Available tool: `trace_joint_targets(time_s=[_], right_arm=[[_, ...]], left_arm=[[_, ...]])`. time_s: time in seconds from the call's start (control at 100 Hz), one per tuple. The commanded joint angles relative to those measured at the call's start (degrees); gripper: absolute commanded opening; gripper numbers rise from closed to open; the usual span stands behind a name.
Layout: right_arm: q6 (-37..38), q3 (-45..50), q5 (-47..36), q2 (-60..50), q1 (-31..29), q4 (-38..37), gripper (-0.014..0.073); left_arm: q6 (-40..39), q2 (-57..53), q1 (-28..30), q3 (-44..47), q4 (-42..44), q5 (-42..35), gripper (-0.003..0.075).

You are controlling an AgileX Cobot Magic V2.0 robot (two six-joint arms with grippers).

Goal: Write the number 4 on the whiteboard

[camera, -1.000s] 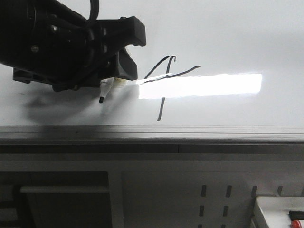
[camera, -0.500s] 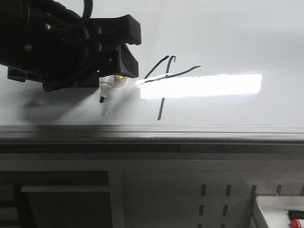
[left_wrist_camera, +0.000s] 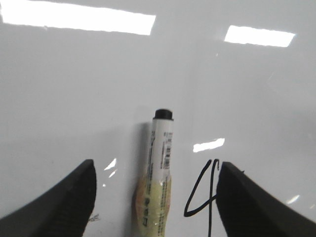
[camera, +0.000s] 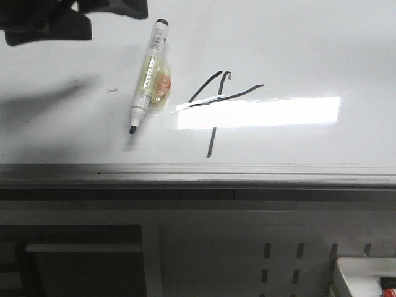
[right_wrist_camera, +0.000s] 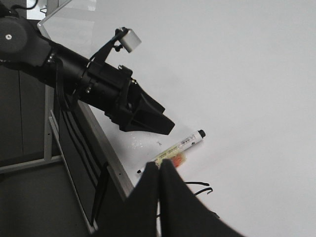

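One marker pen lies flat on the whiteboard, its tip toward the near edge. One number 4 (three black strokes) sits just beside it. The left gripper is spread wide, holding nothing. The right gripper is pressed closed and empty.

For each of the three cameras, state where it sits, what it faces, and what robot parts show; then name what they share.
Front: ahead of the whiteboard, facing forward; left gripper at top.
Left wrist: above the marker, looking down between open fingers.
Right wrist: looks past its closed right gripper at the left arm.
All share the marker and the number 4.
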Motion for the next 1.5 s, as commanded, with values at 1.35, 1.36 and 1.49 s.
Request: trace_joint_targets(time_s=[1.35, 1.36, 1.49], right_arm=[[7.5, 28.6, -14.5, -29.1, -16.1, 0.6, -0.0064], [7.5, 28.6, -14.5, -29.1, -16.1, 0.6, -0.0064], [7.5, 28.6, -14.5, -29.1, -16.1, 0.6, -0.0064]], left_arm=[[10.6, -42.6, 11.6, 20.4, 8.2, 8.6, -0.002], [10.6, -42.6, 11.6, 20.4, 8.2, 8.6, -0.002], [10.6, -42.6, 11.6, 20.4, 8.2, 8.6, -0.002]])
